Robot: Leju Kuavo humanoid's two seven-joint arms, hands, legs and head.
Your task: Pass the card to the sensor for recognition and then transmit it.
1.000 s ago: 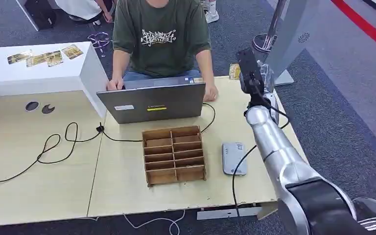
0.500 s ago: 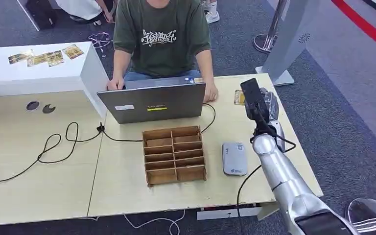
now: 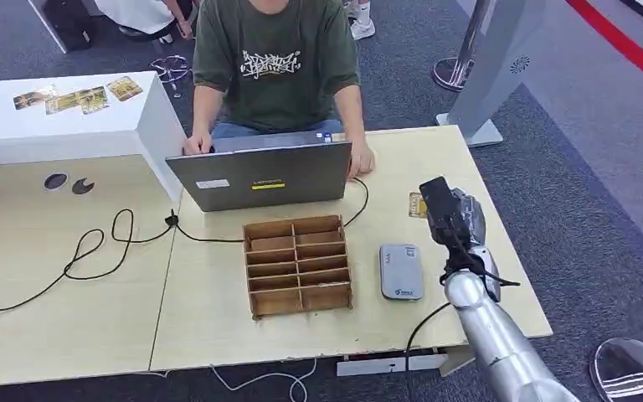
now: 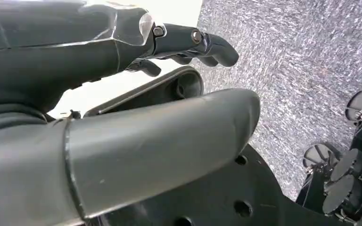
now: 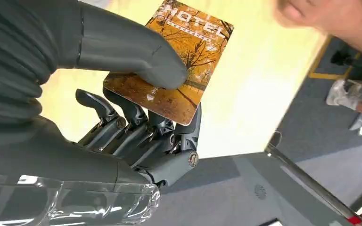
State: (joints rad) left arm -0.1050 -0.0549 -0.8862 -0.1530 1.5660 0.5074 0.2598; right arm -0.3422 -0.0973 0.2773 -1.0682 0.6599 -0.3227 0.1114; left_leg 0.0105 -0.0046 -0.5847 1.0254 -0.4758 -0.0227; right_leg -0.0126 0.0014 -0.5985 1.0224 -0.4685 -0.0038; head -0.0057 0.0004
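The right hand point(image 5: 136, 117) pinches one card point(image 5: 176, 70) between thumb and fingers, above the table point(image 3: 218, 318), just right of and behind one grey sensor point(image 3: 401, 271). The left hand point(image 4: 122, 94) holds nothing, fingers apart.

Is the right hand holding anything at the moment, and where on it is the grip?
Yes: the right hand holds the card, thumb on its printed face near one short end, fingers behind it.

Right arm extends forward over the table's right edge, its right hand point(image 5: 122, 94) pinching the card point(image 5: 176, 66) between thumb and fingers; left hand point(image 4: 136, 94) hangs with fingers loosely curled, holding nothing.
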